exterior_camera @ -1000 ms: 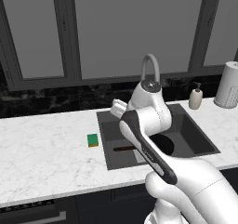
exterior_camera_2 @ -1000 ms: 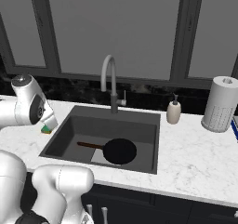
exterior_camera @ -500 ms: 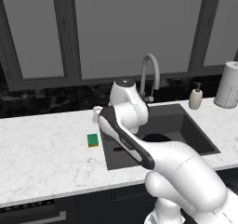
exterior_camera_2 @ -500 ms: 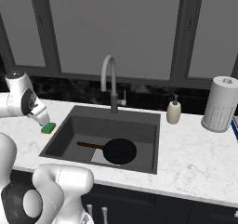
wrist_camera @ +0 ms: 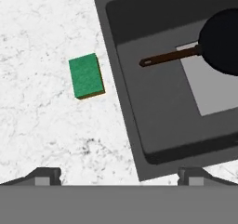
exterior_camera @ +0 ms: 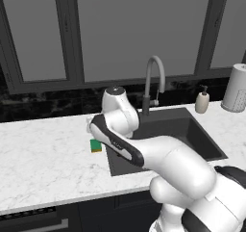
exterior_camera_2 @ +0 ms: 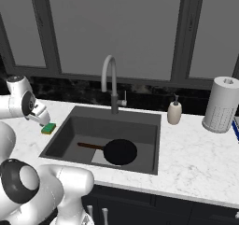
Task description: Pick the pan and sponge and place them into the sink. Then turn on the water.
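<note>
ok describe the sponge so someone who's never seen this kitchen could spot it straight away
Find the dark sink set into the white marble counter below the windows. Just off the sink's left edge, flat on the marble, lies the sponge with the gripper over it. It is a small green rectangle with a thin orange edge, the one bright thing on that side; the black pan sits inside the basin.

Kitchen: sink (exterior_camera_2: 65, 140), faucet (exterior_camera_2: 111, 81), marble counter (exterior_camera_2: 196, 149)
</note>
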